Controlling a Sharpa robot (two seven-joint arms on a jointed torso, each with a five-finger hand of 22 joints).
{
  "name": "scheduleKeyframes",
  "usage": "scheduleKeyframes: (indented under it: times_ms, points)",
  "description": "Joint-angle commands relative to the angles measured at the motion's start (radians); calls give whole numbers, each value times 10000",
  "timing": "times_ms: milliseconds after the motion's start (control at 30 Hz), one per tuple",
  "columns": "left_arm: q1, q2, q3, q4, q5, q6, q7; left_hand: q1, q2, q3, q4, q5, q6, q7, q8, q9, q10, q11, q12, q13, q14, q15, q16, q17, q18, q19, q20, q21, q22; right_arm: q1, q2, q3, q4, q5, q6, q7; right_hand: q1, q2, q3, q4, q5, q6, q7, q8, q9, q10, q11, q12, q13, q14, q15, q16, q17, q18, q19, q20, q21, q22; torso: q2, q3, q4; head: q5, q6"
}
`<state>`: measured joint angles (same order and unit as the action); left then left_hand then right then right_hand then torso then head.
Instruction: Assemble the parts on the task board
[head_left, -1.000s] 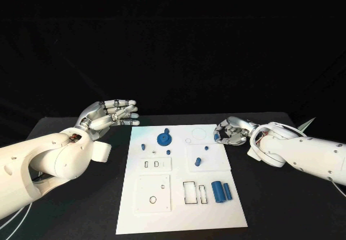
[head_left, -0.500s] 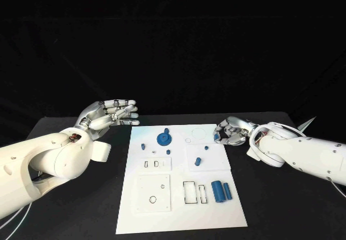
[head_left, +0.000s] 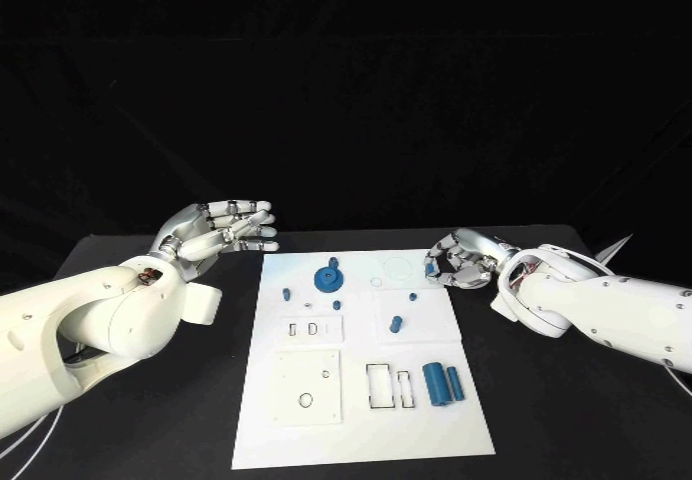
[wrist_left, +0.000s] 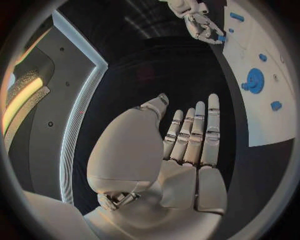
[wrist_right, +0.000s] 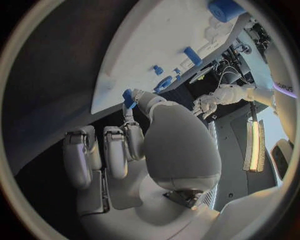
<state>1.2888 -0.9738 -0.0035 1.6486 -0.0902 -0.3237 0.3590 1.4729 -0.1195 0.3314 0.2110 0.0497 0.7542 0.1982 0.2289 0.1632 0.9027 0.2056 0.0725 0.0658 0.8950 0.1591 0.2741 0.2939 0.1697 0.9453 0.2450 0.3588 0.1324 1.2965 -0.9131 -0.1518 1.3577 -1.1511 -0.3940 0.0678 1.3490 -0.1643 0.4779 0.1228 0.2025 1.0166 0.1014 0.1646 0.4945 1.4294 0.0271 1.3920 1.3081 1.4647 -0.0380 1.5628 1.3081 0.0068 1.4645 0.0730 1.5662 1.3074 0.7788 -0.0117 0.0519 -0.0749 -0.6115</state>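
At the far right corner of the white task board (head_left: 361, 400), the right hand (head_left: 462, 262) pinches a small blue part (wrist_right: 128, 98) between thumb and fingertip, its other fingers curled. Left of the board, the left hand (head_left: 221, 230) is raised above the black table (head_left: 144, 420), fingers straight and slightly apart, holding nothing. On the board lie a blue gear (head_left: 329, 275), several small blue pegs, and two blue cylinders (head_left: 443, 384) side by side near the right edge.
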Motion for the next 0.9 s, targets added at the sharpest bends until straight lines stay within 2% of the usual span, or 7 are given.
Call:
scheduleKeyframes:
  times_ms: [33,233,400,533,667,733,900]
  points:
    - [9,19,6,-26,30,179,45,-59,74,18,-37,36,-67,713,-46,-9,-1,91,-62,6,-69,8,12,14,93,-18,-7,33,13,147,-71,19,499,-83,-484,-523,56,172,116,-32,100,4,73,31,93,-8,6,-43,893,1046,-31,53,2566,-68,1063,-78,46,2634,-14,-7,-17,-7,-2]
    - [9,85,0,-156,40,188,35,-59,74,18,-37,36,-67,713,-46,-9,-1,91,-62,6,-69,8,12,14,93,-18,-7,33,13,332,-42,27,1559,-304,-859,-1372,54,234,191,-77,158,-50,124,28,104,-53,46,-111,839,1047,2,55,2571,-68,1063,-61,46,2634,-51,-9,-32,59,-15]
    - [7,210,-13,-336,63,203,20,-72,94,44,-65,36,-60,715,-49,-8,2,93,-62,6,-90,10,11,87,95,-40,-4,62,16,340,404,26,2272,-502,-1175,-2095,46,270,225,-93,172,-66,147,32,111,-61,65,-128,827,1044,17,48,2555,-68,1063,-50,46,2634,-128,-3,-69,177,-105]
    - [4,318,-26,-474,76,221,17,-72,94,44,-65,36,-60,715,-49,-8,2,93,-62,6,-90,10,11,87,95,-40,-4,62,16,237,826,22,2686,-898,-1285,-2770,42,276,234,-98,172,-75,155,31,112,-69,72,-140,818,1042,21,44,2547,-68,1063,-47,46,2634,-182,-14,-80,272,-179]
    - [1,444,-42,-615,82,240,13,-72,94,44,-65,36,-60,715,-49,-8,2,93,-62,6,-90,10,11,87,95,-40,-4,62,16,88,1287,-4,2991,-1339,-1272,-3635,7,293,262,-110,144,-113,184,26,117,-97,97,-181,785,1032,42,26,2506,-68,1063,-30,46,2634,-252,-47,-89,321,-249]
    - [0,499,-48,-660,83,246,11,-72,94,44,-65,36,-60,715,-49,-8,2,93,-62,6,-90,10,11,87,95,-40,-4,62,16,2,1471,-21,3084,-1516,-1279,-3974,-11,298,270,-113,121,-120,191,29,120,-104,105,-192,777,1025,50,12,2476,-68,1063,-23,46,2634,-283,-66,-95,327,-303]
    - [-1,608,-61,-720,85,266,7,-73,100,49,-69,36,-56,714,-47,-7,7,92,-60,7,-91,9,12,98,96,-42,-4,67,17,-279,1927,-54,3188,-2026,-1317,-4602,-43,296,277,-116,80,-124,199,36,127,-109,115,-202,770,1018,60,0,2449,-68,1063,-14,46,2634,-307,-72,-124,386,-386]
